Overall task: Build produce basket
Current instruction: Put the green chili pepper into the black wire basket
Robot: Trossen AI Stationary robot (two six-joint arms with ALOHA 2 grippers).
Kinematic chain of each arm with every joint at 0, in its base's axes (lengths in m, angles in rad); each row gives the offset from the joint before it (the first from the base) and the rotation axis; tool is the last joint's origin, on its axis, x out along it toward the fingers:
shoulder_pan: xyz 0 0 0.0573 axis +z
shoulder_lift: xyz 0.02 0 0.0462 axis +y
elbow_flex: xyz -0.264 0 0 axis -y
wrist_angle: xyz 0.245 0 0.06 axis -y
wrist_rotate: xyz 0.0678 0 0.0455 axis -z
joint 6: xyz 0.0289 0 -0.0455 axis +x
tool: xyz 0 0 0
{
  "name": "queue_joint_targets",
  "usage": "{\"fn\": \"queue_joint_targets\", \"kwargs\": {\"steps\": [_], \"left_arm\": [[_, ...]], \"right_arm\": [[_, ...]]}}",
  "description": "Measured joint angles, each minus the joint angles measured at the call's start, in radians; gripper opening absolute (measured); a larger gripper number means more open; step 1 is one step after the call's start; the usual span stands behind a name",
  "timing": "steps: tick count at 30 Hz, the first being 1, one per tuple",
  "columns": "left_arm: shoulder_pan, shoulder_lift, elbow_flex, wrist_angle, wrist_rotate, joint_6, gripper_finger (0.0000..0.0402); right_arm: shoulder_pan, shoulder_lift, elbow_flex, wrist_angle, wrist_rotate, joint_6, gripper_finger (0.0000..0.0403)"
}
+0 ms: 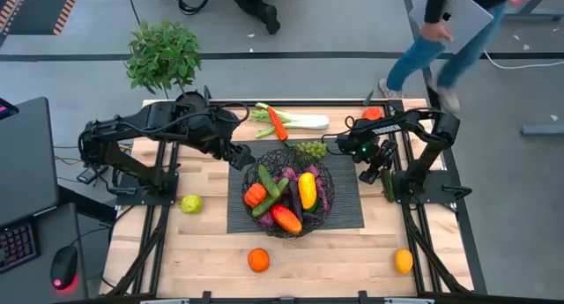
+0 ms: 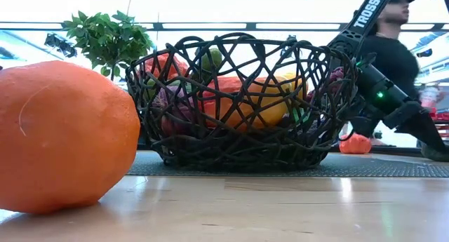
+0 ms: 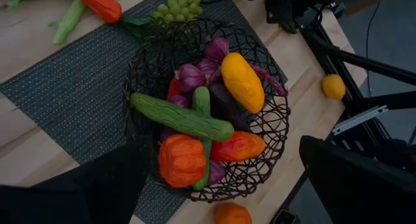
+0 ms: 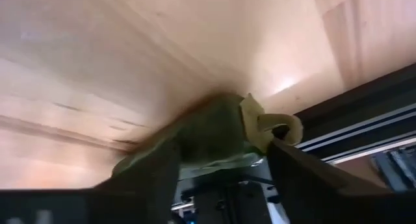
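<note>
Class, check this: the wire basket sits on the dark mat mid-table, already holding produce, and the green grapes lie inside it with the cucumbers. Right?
Not quite. The green grapes lie outside the basket, on the mat beside its far rim, as the high view shows. The rest holds: the basket is on the mat, with cucumbers and other produce inside.

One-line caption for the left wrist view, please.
Wire basket on a dark mat, holding cucumbers, a yellow pepper and eggplants; grapes lie beside it.
</note>
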Motion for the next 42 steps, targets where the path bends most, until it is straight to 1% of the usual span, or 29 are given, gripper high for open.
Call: {"fn": "queue_joint_targets", "kwargs": {"steps": [4, 6, 8, 10, 15, 18, 21, 23, 29, 33, 36, 38, 42], "left_arm": [[0.001, 0.0, 0.0, 0.0, 0.0, 0.0, 0.0396], [0.001, 0.0, 0.0, 0.0, 0.0, 0.0, 0.0396], [0.001, 0.0, 0.0, 0.0, 0.0, 0.0, 0.0396], [0.001, 0.0, 0.0, 0.0, 0.0, 0.0, 0.0396], [0.001, 0.0, 0.0, 0.0, 0.0, 0.002, 0.0396], [0.001, 0.0, 0.0, -0.001, 0.0, 0.01, 0.0396], [0.007, 0.0, 0.0, -0.001, 0.0, 0.012, 0.0396], [0.008, 0.0, 0.0, -0.001, 0.0, 0.012, 0.0396], [0.021, 0.0, 0.0, -0.017, 0.0, 0.009, 0.0396], [0.035, 0.0, 0.0, -0.039, 0.0, 0.011, 0.0396], [0.052, 0.0, 0.0, -0.05, 0.0, 0.011, 0.0396], [0.064, 0.0, 0.0, -0.061, 0.0, 0.011, 0.0396], [0.082, 0.0, 0.0, -0.061, 0.0, 0.011, 0.0396]], "right_arm": [[-0.004, -0.002, 0.001, 0.004, 0.011, -0.005, 0.0144], [-0.01, -0.002, 0.002, 0.006, 0.011, -0.013, 0.0113], [-0.015, -0.002, 0.002, 0.005, 0.014, -0.024, 0.0092], [-0.021, -0.007, 0.004, -0.002, 0.022, -0.038, 0.0081], [-0.039, -0.055, 0.08, -0.068, 0.062, -0.056, 0.0078], [-0.047, -0.094, 0.16, -0.114, 0.072, -0.057, 0.0078], [-0.056, -0.13, 0.253, -0.171, 0.059, -0.036, 0.0078], [-0.057, -0.154, 0.321, -0.199, 0.024, -0.009, 0.0078], [-0.026, -0.231, 0.525, -0.199, -0.179, 0.132, 0.0079], [0.027, -0.267, 0.64, -0.143, -0.248, 0.232, 0.0079], [0.079, -0.285, 0.701, -0.062, -0.295, 0.323, 0.0079], [0.119, -0.29, 0.726, 0.007, -0.31, 0.379, 0.0079], [0.21, -0.291, 0.737, 0.206, -0.309, 0.467, 0.0079]]}}
